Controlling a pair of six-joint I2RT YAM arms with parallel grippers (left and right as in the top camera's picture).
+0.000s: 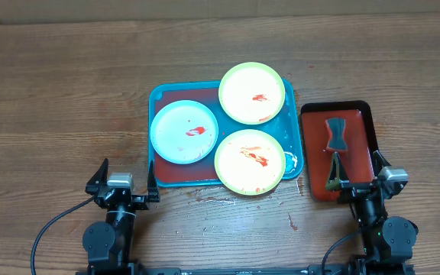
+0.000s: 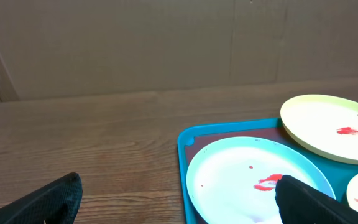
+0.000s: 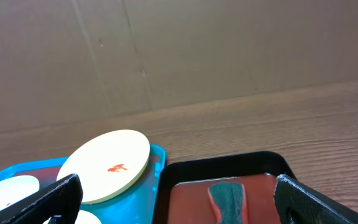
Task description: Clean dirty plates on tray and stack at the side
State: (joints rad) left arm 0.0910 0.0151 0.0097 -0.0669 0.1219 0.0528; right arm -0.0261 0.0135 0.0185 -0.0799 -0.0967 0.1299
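- I am seeing the left gripper (image 1: pixel 124 182) hanging released over the table (image 1: pixel 52 92), near the teal tray (image 1: pixel 157 95), grasping nothing.
- The right gripper (image 1: pixel 360 179) is hanging released at the dark red tray (image 1: pixel 357 111).
- The light blue plate (image 1: pixel 184 132), far yellow-green plate (image 1: pixel 252 92) and near yellow-green plate (image 1: pixel 250 161) are lying sauce-smeared on the teal tray.

Bright, even overhead light washes the plates (image 1: pixel 252 92) to pale glare, shadows stay faint, and the near jaws blur darkly in both wrist views.
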